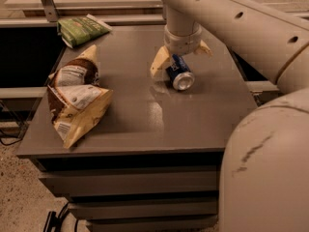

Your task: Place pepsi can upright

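The pepsi can (179,74) is dark blue with a silver end. It lies on its side on the grey table (145,115), right of centre, with the silver end facing the front. My gripper (181,57) hangs straight down over the can's far end. Its cream fingers (159,65) stand spread, one to the left of the can and one behind it to the right. The jaws are open and do not clamp the can.
A brown and cream snack bag (75,98) lies at the table's left side. A green bag (82,29) lies at the back left corner. My arm's large links (263,168) fill the right foreground. A light shelf runs behind the table.
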Motion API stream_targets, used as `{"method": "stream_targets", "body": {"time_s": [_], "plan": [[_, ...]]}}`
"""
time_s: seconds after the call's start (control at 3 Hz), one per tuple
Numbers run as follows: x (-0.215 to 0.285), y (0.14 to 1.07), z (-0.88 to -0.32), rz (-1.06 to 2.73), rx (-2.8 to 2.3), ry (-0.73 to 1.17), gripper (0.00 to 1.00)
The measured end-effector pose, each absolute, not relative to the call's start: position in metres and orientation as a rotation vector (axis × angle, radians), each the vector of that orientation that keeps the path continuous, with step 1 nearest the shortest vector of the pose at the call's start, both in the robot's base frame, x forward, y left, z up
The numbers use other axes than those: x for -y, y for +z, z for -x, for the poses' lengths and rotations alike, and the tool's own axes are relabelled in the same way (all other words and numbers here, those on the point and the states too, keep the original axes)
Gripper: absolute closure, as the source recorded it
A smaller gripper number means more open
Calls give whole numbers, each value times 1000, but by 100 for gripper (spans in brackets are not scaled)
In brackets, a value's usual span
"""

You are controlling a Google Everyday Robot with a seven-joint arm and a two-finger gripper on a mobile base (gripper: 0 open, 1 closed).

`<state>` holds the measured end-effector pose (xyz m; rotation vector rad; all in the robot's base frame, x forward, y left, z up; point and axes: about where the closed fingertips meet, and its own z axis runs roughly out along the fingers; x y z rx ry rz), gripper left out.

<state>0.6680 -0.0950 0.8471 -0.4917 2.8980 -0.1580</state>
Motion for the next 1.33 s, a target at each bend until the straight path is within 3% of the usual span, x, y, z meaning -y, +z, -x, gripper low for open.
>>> {"method": "stream_targets", "body": {"time_s": [1.33], "plan": [[90, 827, -668, 468, -2947, -137, 0]]}}
